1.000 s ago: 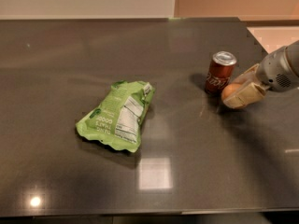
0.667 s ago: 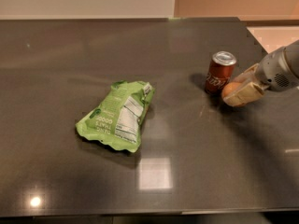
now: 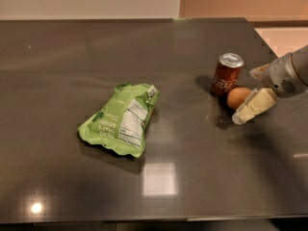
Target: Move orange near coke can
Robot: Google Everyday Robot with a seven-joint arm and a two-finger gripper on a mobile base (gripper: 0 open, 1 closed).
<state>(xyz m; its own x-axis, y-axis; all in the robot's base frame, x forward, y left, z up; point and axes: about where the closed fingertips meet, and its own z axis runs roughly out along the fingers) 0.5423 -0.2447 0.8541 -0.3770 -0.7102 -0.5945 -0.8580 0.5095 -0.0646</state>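
The orange (image 3: 237,98) sits on the dark table (image 3: 192,167), just to the front right of the coke can (image 3: 226,74), close to it or touching. The can stands upright, dark red with a silver top. My gripper (image 3: 248,96) comes in from the right edge, and its arm (image 3: 291,73) is grey. It is open: one cream finger (image 3: 254,107) lies in front of the orange, and the other shows behind it at the right. The fingers stand around the orange's right side without closing on it.
A green crinkled chip bag (image 3: 122,119) lies flat at the table's middle left. The table's right edge runs behind the arm, with a pale floor beyond. A wall stands behind the table's far edge.
The gripper was closed around the orange beside the can. Now its fingers have spread and drawn back slightly right, leaving the orange resting on the table in plain view.
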